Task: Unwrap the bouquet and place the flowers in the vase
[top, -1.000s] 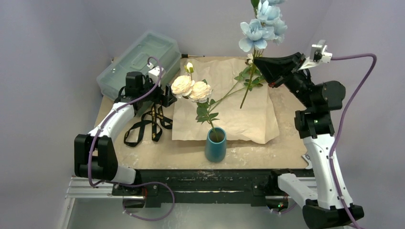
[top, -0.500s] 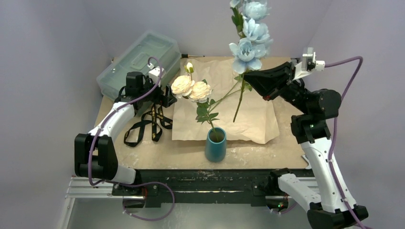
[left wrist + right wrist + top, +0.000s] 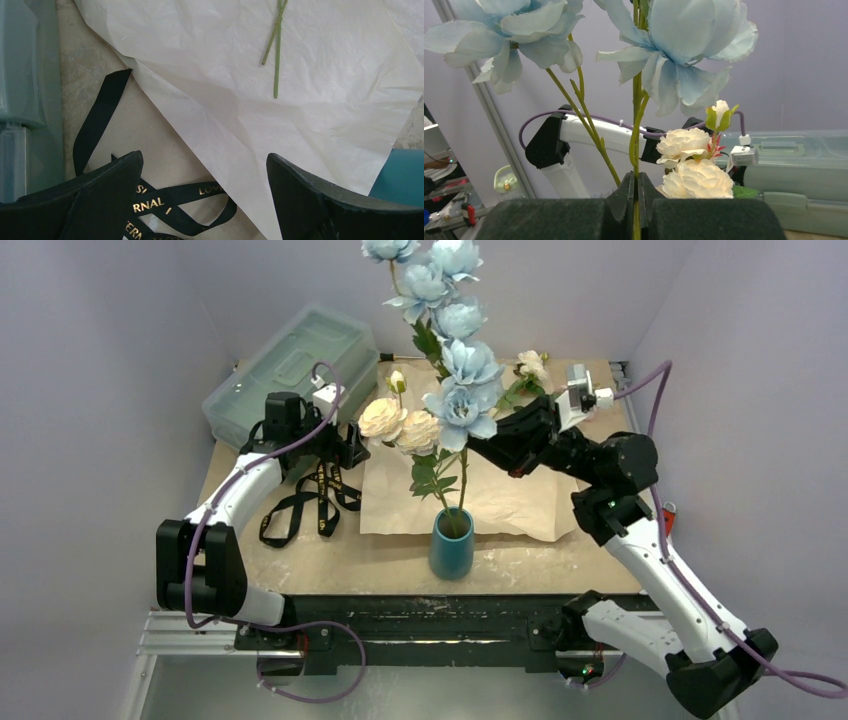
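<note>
Vase [image 3: 451, 545] stands upright at the near edge of the table [image 3: 560, 565], about midway between the two arm bases, touching the near border of the flattened paper [image 3: 520, 490]. Cream roses [image 3: 400, 426] are already seated in it and lean far-left. Blue stem [image 3: 458, 405] hangs directly over the vase, its long axis near vertical and its head tipped slightly left. From the top view its lower tip sits at or just above the vase mouth, on the right side of the rose stem; cannot tell whether it has entered. Right gripper [image 3: 636, 194] has its fingers pressed together on this stem below the lowest bloom, reaching in from the right of the vase. Judgement: the coming move is a straight descent along the stem's own axis, and the right arm is the one placed for it. Left gripper [image 3: 205, 175] is spread wide and holds nothing, poised over the loose ribbon [image 3: 165, 202] and the paper's left edge, well left of the vase. One more cream flower [image 3: 530, 365] lies on the far part of the paper. Toolbox [image 3: 290, 365] sits at the far left corner.
</note>
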Available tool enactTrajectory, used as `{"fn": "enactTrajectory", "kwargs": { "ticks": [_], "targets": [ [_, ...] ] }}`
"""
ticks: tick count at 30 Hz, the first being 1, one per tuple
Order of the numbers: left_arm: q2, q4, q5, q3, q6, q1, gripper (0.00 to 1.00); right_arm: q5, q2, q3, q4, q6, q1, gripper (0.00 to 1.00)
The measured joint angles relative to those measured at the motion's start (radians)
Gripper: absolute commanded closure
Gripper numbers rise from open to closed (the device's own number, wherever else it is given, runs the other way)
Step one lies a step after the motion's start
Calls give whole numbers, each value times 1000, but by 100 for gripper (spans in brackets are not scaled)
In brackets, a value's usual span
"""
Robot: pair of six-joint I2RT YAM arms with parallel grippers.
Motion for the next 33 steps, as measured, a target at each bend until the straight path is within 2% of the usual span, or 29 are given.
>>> {"fn": "enactTrajectory", "kwargs": {
  "ticks": [8, 28, 33],
  "targets": [
    [0, -18, 0, 0, 21, 0, 6, 45, 29, -113, 76, -92, 93, 100],
    [0, -24, 0, 0, 54, 0, 6, 43, -30, -454, 87, -429, 121, 100],
    [0, -30, 0, 0, 55, 0, 6, 39, -57, -511, 79, -481, 125, 86]
  ]
}}
